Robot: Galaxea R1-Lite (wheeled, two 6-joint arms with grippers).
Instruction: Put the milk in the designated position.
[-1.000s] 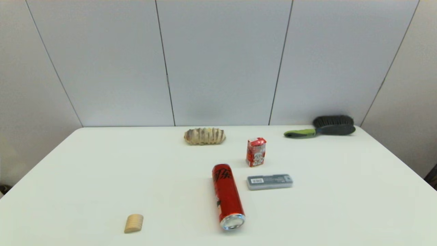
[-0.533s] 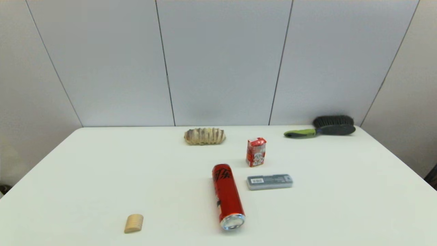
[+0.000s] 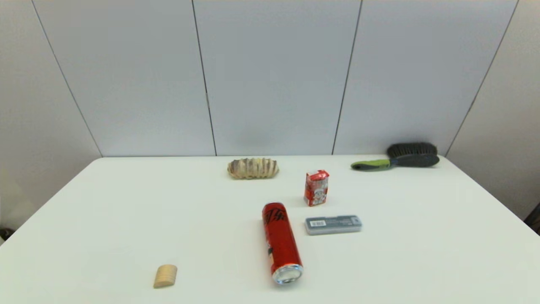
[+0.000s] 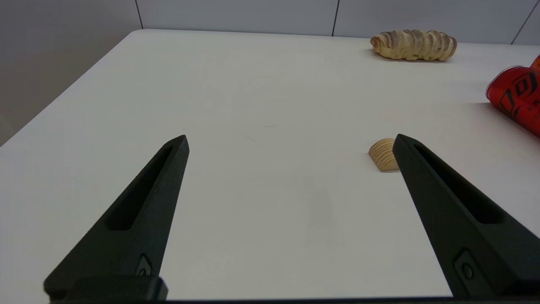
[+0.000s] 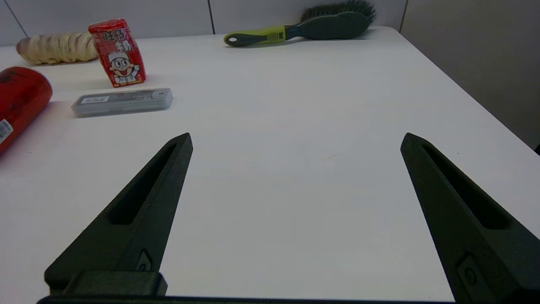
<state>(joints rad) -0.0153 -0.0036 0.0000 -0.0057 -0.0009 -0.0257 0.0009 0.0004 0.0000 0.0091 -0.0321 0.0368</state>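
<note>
Fingers of our left gripper [image 4: 291, 141] are spread wide over bare table [image 3: 126, 202] at the near left, holding nothing; a small ridged wooden block [image 3: 165, 276] lies just beyond one tip. Farther back we see a bread loaf [image 3: 253, 168]. At centre a red can [image 3: 281, 243] lies on its side. Just right of it, the milk [image 3: 316, 188] stands upright, a grey case [image 3: 333, 224] lying near its front. A brush [image 3: 396, 159] sits far right. Our right gripper [image 5: 295, 139] hangs over the near right, fingers equally wide apart and empty.
</note>
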